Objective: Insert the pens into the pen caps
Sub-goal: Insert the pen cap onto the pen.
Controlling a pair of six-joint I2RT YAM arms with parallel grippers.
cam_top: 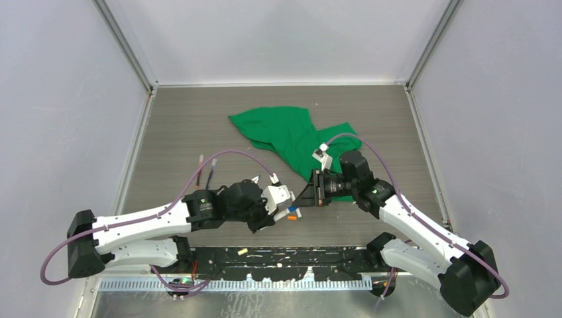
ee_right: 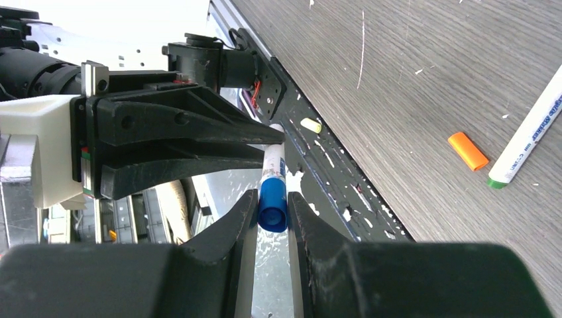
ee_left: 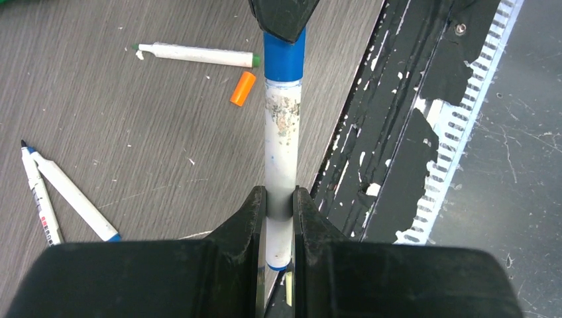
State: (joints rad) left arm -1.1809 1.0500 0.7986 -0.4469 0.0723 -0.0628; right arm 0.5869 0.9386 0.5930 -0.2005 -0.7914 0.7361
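Grey wood-grain tabletop (cam_top: pixel 185 132) between white walls, top view. A crumpled green cloth (cam_top: pixel 285 132) lies at the far middle. I have the left arm (cam_top: pixel 152 222) and right arm (cam_top: pixel 411 215) nose to nose above the near edge, so that pen and cap line up on one axis in the air, not against the table.

Left wrist view. The left gripper (ee_left: pixel 280 199) pinches a white-barrelled marker pen (ee_left: pixel 283 146) low on its barrel, jaws pressed onto it, which leaves the far end free. A short blue plastic cap (ee_left: pixel 283 59) sits on that end, butted against the barrel, with a dark finger of the other tool over it. On the table beyond lie a small orange cap (ee_left: pixel 242 88), a green-tipped white pen (ee_left: pixel 195 55) and two more white pens (ee_left: pixel 66 192) close together at the left.

Right wrist view. The right gripper (ee_right: pixel 272 209) clamps the blue plastic cap between its fingers, mouth toward the pen, so it can be driven on. A tiny pale yellow cap (ee_right: pixel 310 125) rests on the scuffed black rail (ee_right: pixel 291 99) at the table's edge. I judge this pair joined or nearly so, but I cannot tell whether the cap is fully home.
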